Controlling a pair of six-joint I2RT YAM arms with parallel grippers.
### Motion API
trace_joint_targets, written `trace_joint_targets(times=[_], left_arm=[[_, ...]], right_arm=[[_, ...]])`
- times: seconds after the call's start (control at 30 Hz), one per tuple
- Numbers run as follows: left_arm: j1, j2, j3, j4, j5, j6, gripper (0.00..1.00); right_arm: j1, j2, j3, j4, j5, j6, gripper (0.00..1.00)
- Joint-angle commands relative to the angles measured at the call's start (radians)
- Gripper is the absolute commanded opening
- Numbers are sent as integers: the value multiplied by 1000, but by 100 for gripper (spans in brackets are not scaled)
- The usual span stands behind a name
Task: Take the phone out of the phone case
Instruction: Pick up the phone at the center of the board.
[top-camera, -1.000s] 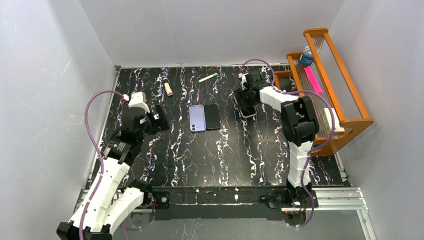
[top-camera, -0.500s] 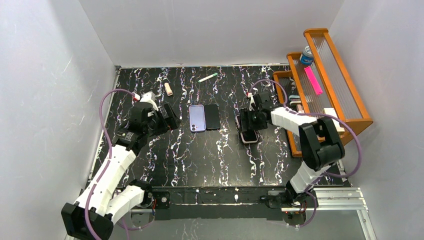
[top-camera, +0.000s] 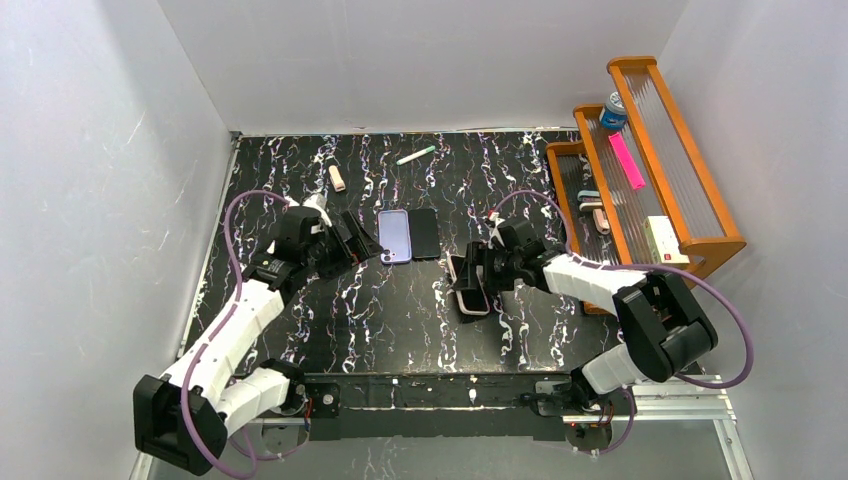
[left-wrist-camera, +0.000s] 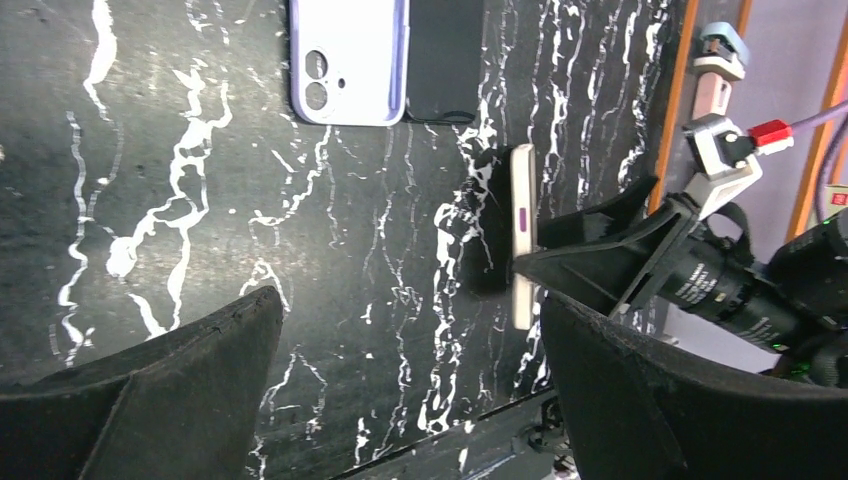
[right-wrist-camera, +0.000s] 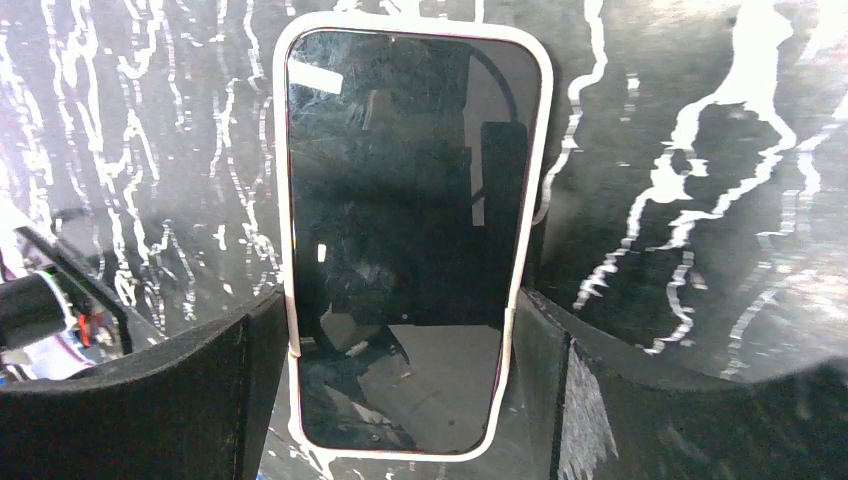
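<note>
A phone in a white-rimmed case (right-wrist-camera: 400, 220) is gripped at its lower end between my right gripper's (right-wrist-camera: 400, 312) fingers, dark screen facing the wrist camera. In the top view the cased phone (top-camera: 468, 288) is held just above the table's middle by the right gripper (top-camera: 482, 275). The left wrist view shows it edge-on (left-wrist-camera: 522, 215), upright, with the right gripper's fingers (left-wrist-camera: 600, 265) on it. My left gripper (top-camera: 362, 243) is open and empty, left of the phone and just left of the lavender item; its jaws (left-wrist-camera: 410, 310) stand wide apart above the bare table.
A lavender phone or case (top-camera: 394, 236), back up, lies beside a black slab (top-camera: 425, 232) at the table's middle back. A green pen (top-camera: 416, 155) and a beige tube (top-camera: 338, 178) lie farther back. A wooden rack (top-camera: 650, 160) holding small items stands at the right.
The right arm carried the cased phone from the back right, near the rack, toward the table's middle and nearer. The left gripper moved right, up to the lavender item.
</note>
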Motion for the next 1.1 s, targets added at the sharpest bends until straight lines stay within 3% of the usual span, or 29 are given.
trace_joint_targets(times=[0.0, 0.3, 1.07], left_arm=[[-45, 19, -19, 42, 25, -77, 98], [-193, 119, -24, 97, -58, -179, 96], [-260, 354, 1, 299, -11, -327, 74]], right_arm=[[63, -48, -20, 212, -51, 129, 1], [183, -34, -41, 358, -31, 193, 1], [238, -45, -59, 561, -77, 129, 1]])
